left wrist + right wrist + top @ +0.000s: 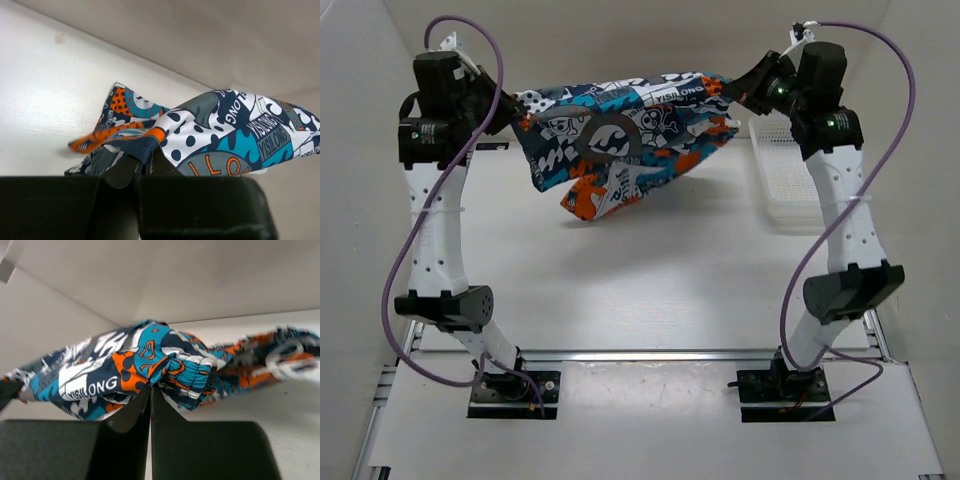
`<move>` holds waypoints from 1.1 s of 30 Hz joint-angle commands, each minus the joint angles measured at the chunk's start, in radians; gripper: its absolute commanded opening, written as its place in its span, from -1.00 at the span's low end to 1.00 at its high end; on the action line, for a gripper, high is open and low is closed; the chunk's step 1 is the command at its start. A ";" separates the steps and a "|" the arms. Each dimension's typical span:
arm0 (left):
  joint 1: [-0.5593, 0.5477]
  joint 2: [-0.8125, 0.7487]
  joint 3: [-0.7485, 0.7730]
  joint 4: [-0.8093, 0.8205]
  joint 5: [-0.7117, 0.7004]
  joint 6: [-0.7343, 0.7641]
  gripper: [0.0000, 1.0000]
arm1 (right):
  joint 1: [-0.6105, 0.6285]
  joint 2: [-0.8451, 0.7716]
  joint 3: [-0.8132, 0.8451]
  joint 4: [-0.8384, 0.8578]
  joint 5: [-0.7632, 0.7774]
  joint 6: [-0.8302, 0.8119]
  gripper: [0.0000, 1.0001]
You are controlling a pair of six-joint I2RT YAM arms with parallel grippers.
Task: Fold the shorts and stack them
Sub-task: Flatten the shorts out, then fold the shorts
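Observation:
The printed shorts (620,140) hang in the air at the back of the table, stretched between both grippers, with a lower part drooping toward the table. My left gripper (512,108) is shut on the shorts' left edge; in the left wrist view the cloth (225,135) is pinched between the closed fingers (145,162). My right gripper (738,92) is shut on the right edge; in the right wrist view the bunched cloth (140,365) sits at the closed fingertips (150,390).
A white mesh basket (786,180) stands at the back right, under and beside my right arm. The white table (640,290) lies below the shorts. White walls close in on the back and sides.

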 commanded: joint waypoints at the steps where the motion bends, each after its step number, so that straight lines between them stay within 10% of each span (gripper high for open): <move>1: 0.019 -0.092 -0.029 0.010 0.047 0.053 -0.80 | 0.009 -0.109 -0.129 0.011 -0.021 -0.104 -1.00; 6: 0.019 -0.329 -0.583 0.064 0.028 0.103 -0.75 | 0.038 -0.408 -0.749 0.105 0.083 -0.160 -1.00; 9: 0.001 -0.433 -0.980 0.113 0.056 0.077 0.47 | 0.056 -0.554 -1.115 0.117 0.143 -0.157 -0.80; 11: 0.000 -0.445 -1.145 0.155 0.135 0.044 0.75 | 0.065 -0.620 -1.263 0.130 0.143 -0.137 -0.33; 20: 0.000 -0.480 -1.322 0.136 0.064 -0.113 0.59 | 0.066 -0.719 -1.388 -0.024 0.220 -0.038 -0.08; 24: 0.000 -0.457 -1.368 0.103 0.008 -0.159 0.62 | 0.066 -0.688 -1.391 -0.045 0.114 0.037 0.49; 33: -0.018 -0.301 -1.534 0.183 0.011 -0.285 0.72 | 0.066 -0.659 -1.551 0.162 -0.003 0.169 0.56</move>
